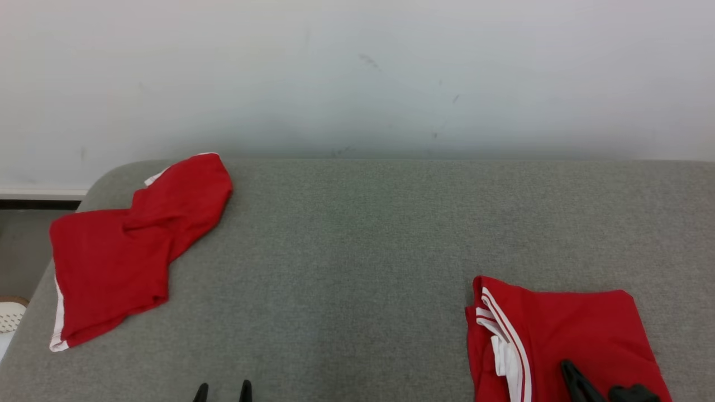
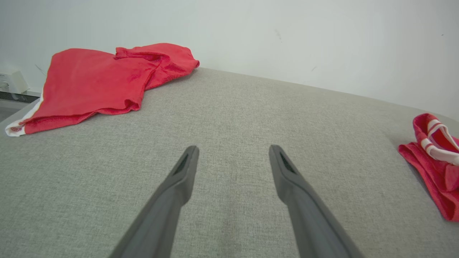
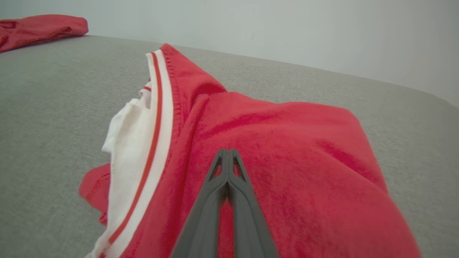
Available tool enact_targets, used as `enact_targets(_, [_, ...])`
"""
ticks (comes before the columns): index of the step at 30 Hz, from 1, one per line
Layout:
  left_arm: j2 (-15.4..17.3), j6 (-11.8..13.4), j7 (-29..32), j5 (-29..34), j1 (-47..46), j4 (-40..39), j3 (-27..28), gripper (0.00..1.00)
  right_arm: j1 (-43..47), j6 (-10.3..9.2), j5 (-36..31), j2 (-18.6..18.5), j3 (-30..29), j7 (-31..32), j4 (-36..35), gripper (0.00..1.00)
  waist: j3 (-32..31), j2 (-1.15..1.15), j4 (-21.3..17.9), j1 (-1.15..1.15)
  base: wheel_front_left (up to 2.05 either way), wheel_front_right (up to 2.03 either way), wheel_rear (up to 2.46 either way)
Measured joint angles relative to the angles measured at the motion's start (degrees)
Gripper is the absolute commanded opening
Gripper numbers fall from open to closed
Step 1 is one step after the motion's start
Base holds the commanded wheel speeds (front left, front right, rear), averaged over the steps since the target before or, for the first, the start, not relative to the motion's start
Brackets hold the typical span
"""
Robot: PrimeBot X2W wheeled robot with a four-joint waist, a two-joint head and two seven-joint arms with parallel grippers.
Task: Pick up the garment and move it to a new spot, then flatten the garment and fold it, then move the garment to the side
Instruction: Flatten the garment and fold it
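A red garment (image 1: pixel 558 324) with a white striped waistband lies folded on the grey cushioned surface (image 1: pixel 363 251) at the lower right. It also fills the right wrist view (image 3: pixel 287 143) and lies at the right edge of the left wrist view (image 2: pixel 434 157). My right gripper (image 1: pixel 568 368) is moving above it. Its fingertips are pressed together above the red cloth (image 3: pixel 226 152). My left gripper (image 1: pixel 223 388) hangs open over bare grey fabric at the bottom centre, fingers wide apart (image 2: pixel 233 148), holding nothing.
A second red garment (image 1: pixel 123 251) lies crumpled at the surface's far left corner (image 2: pixel 96 82), and also shows at the top left of the right wrist view (image 3: pixel 39 28). A pale wall stands behind. The surface's rounded left edge drops to the floor, where a white object (image 1: pixel 11 315) sits.
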Motion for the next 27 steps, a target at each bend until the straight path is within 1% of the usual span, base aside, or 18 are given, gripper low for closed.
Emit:
enact_targets(5, [-0.01, -0.01, 0.0, 0.0, -0.52, 0.05, -0.14, 1.0, -4.85, 0.0, -0.54, 1.67, 3.53, 1.19, 6.8, 0.0, 1.12, 0.0, 1.38, 0.0, 0.0, 0.0, 0.0])
enact_targets(15, [-0.01, -0.03, 0.0, -0.01, -1.38, 0.64, -0.52, 1.0, -14.02, 0.0, -1.3, 5.02, 6.16, 2.88, 17.1, 0.0, 2.46, 0.0, 3.14, 0.01, 0.0, 0.0, 0.0])
enact_targets(19, [0.0, -0.08, 0.0, 0.0, -1.47, 0.85, -0.42, 1.0, -16.07, 0.0, -0.88, 5.78, 7.3, 2.67, 19.72, 0.0, 2.02, 0.0, 3.3, 0.0, 0.0, 0.0, 0.0])
enact_targets(22, [0.0, -0.16, 0.0, 0.0, -1.47, 0.91, -0.49, 1.0, -17.08, 0.0, -0.32, 5.97, 9.24, 2.48, 21.09, 0.0, 1.86, 0.0, 3.14, 0.0, 0.0, 0.0, 0.0])
enact_targets(24, [-0.01, -0.31, 0.0, -0.01, -1.48, 1.13, -0.69, 1.0, -17.51, -0.01, 0.74, 5.95, 11.56, 2.19, 21.46, 0.0, 1.8, 0.0, 2.96, 0.01, 0.0, 0.0, 0.0])
enact_targets(27, [0.0, -0.37, 0.0, -0.03, -1.49, 1.36, -0.7, 1.0, -17.51, 0.0, 4.46, 6.17, 16.0, 2.15, 21.25, 0.0, 1.59, 0.0, 2.57, 0.0, 0.0, 0.0, 0.0])
